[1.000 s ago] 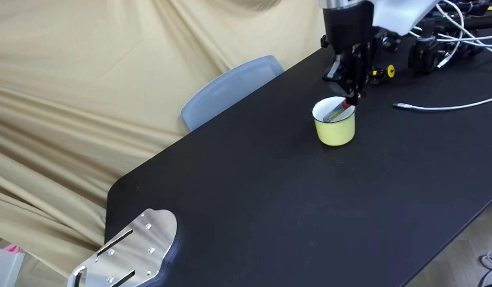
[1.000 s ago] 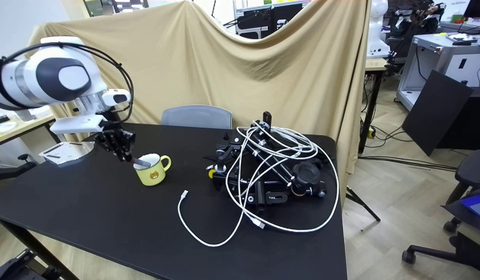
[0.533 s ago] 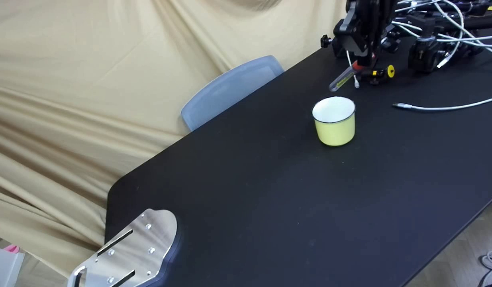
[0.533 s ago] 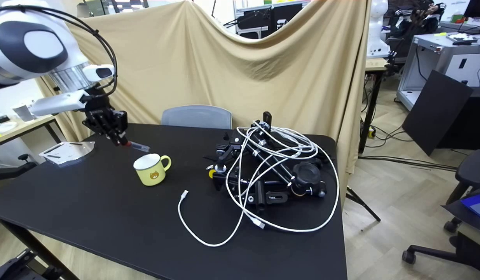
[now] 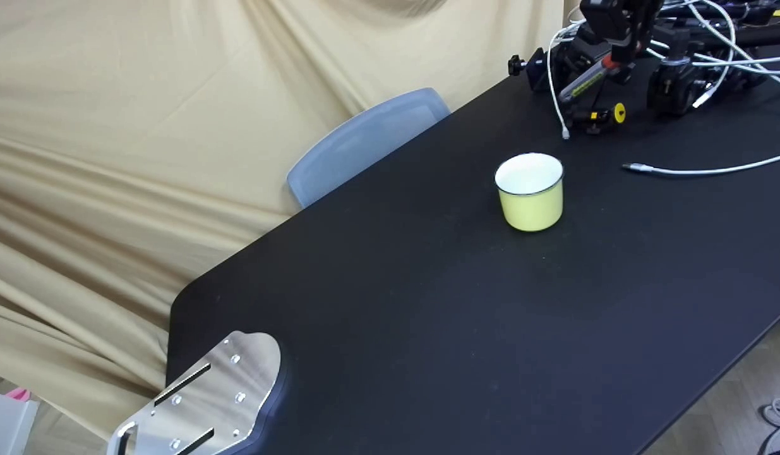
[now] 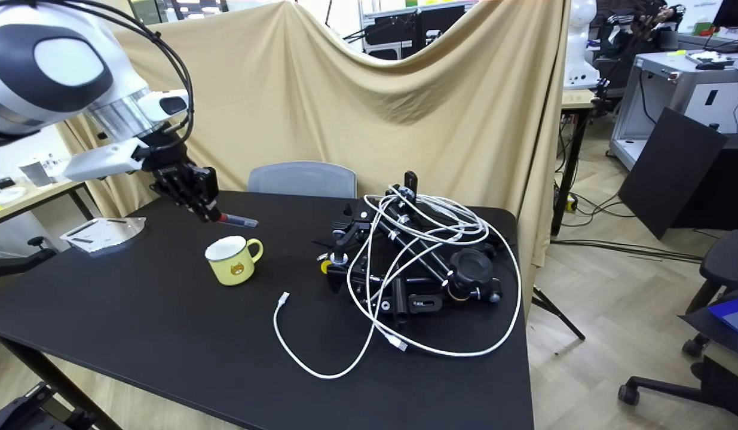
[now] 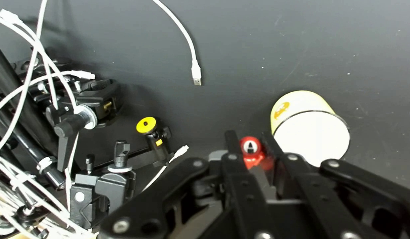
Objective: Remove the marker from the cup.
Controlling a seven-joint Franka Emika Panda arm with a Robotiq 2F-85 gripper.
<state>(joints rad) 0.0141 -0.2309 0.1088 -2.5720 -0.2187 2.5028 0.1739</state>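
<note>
Over the table [image 5: 377, 303], the tool [image 7: 249, 140] pinches the marker [image 6: 238, 220].

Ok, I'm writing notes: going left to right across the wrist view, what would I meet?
Black clamps, round yellow disc, small white cable plug, white USB plug with silver tip, slim red-ended marker, pale yellow round cup with a white inside.

1. In the wrist view, the marker [image 7: 251, 152] bears on its red end a white disc [image 7: 250, 146] with a dark sign that looks like a capital A.
2. In an exterior view, the marker's barrel carries a yellow-green label [image 5: 588, 83], its print too small to read.
3. The cup [image 6: 230, 264] has an animal-face emblem [image 6: 237, 269] printed on its side.
4. A black plate [image 6: 426, 303] carries a small pale marking, unreadable.
</note>
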